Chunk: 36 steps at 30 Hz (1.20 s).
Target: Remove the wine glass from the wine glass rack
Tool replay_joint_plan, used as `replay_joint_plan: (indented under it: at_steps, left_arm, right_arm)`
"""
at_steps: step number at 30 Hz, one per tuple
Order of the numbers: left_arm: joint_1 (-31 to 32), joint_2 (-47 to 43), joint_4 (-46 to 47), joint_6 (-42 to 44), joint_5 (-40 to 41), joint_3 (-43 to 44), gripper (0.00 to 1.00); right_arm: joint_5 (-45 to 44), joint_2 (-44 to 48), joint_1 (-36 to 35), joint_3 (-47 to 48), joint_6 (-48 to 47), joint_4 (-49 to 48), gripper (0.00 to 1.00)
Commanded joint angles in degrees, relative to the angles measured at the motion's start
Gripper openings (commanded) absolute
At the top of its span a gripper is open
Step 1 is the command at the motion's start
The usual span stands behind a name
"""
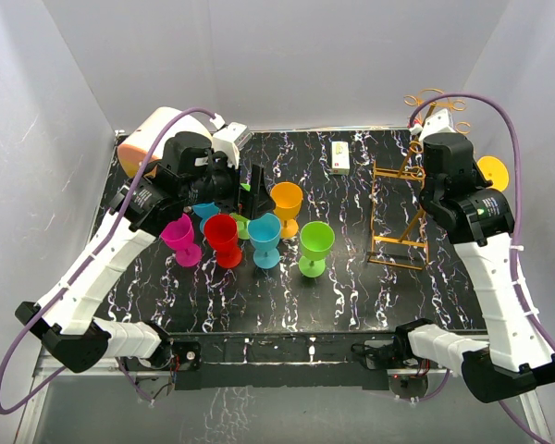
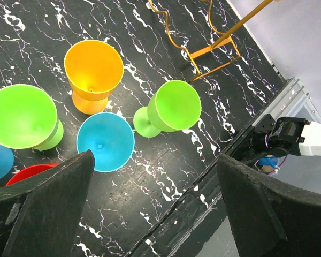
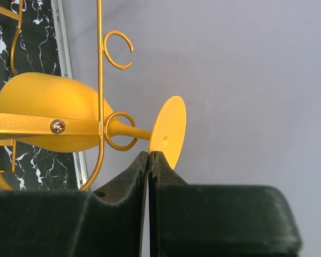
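Note:
A yellow wine glass [image 3: 48, 110] hangs on its side on the gold wire wine glass rack [image 3: 100, 80], its stem through a wire loop and its round foot [image 3: 170, 128] pointing right. My right gripper [image 3: 149, 153] is shut, its tips pinching the lower edge of that foot. From above, the glass [image 1: 492, 171] shows at the rack's [image 1: 398, 208] right side, beside my right wrist. My left gripper [image 2: 155, 158] is open and empty, held above the standing glasses.
Several coloured glasses stand at mid-table: pink [image 1: 178, 236], red [image 1: 224, 236], blue [image 1: 265, 236], green [image 1: 315, 245], orange [image 1: 286, 203]. A cream-and-orange drum [image 1: 153, 134] sits at the back left. A small white box [image 1: 340, 157] lies at the back.

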<state>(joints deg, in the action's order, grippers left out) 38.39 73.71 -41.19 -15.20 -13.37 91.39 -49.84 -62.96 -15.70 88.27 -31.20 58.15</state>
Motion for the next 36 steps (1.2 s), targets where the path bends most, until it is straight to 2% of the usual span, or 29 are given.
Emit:
replay_joint_plan:
  at_steps: [1, 14, 22, 36]
  left_arm:
    - [0.19, -0.66, 0.09, -0.12, -0.96, 1.66, 0.97]
    - [0.15, -0.36, 0.01, -0.18, -1.31, 2.19, 0.97]
    - [0.19, -0.48, 0.02, -0.27, -1.19, 2.52, 0.97]
    - [0.19, -1.43, -0.38, -0.08, -1.13, 1.61, 0.97]
  right_arm:
    - [-1.38, 1.79, -0.28, -0.14, 1.23, -0.30, 0.00]
    - [-3.57, 2.92, -0.20, -2.31, 1.20, -0.48, 0.00]
    - [-2.32, -0.97, -0.20, 1.73, 0.18, -1.92, 0.00]
    - [-1.46, -2.26, 0.80, 2.08, 2.40, 1.60, 0.00]
